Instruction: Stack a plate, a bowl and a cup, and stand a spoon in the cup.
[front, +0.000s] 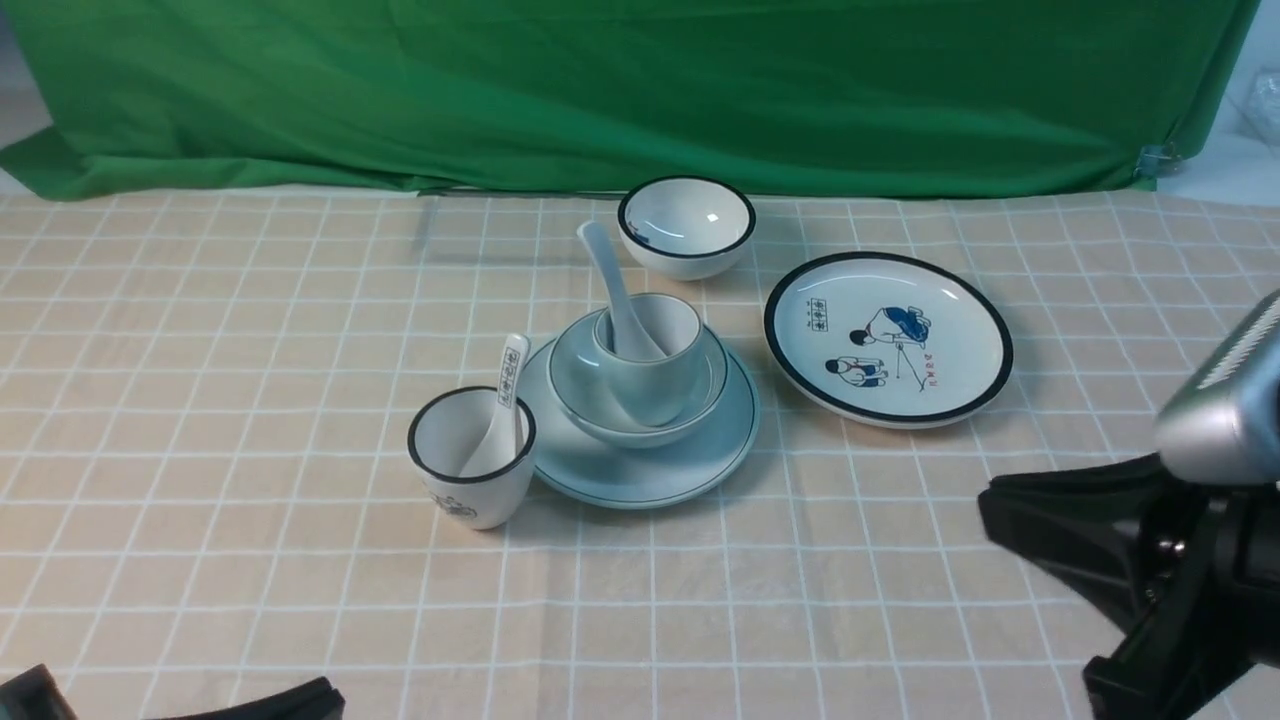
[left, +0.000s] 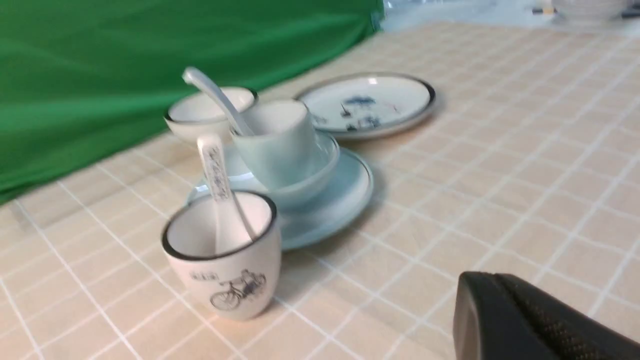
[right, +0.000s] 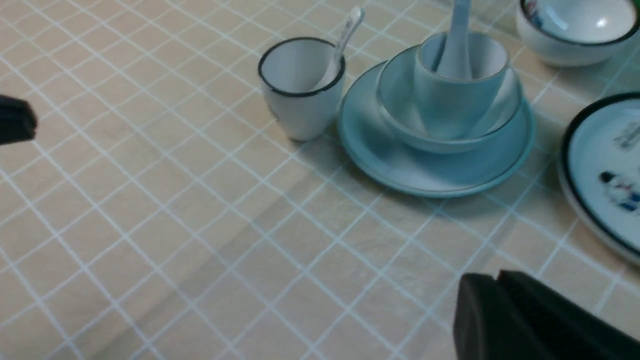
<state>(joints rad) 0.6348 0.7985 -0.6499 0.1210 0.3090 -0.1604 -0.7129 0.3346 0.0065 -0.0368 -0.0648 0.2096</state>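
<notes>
The light is soft and even, coming from above; the scene is bright, with no hard shadow. In the front view the picture is sharp. A small white glare sits inside the black-rimmed bowl (front: 686, 226), far ahead of the right end effector (front: 1120, 560), which looks dark and a little blurred because it is near the lens. The plate (front: 640, 460) throws only a faint shadow on the tabletop (front: 250, 400). In the left wrist view all is soft and smeared; the printed cup (left: 225, 260), ahead of the left end effector (left: 505, 320), is clearest. The right wrist view is slightly hazy and bluish.
</notes>
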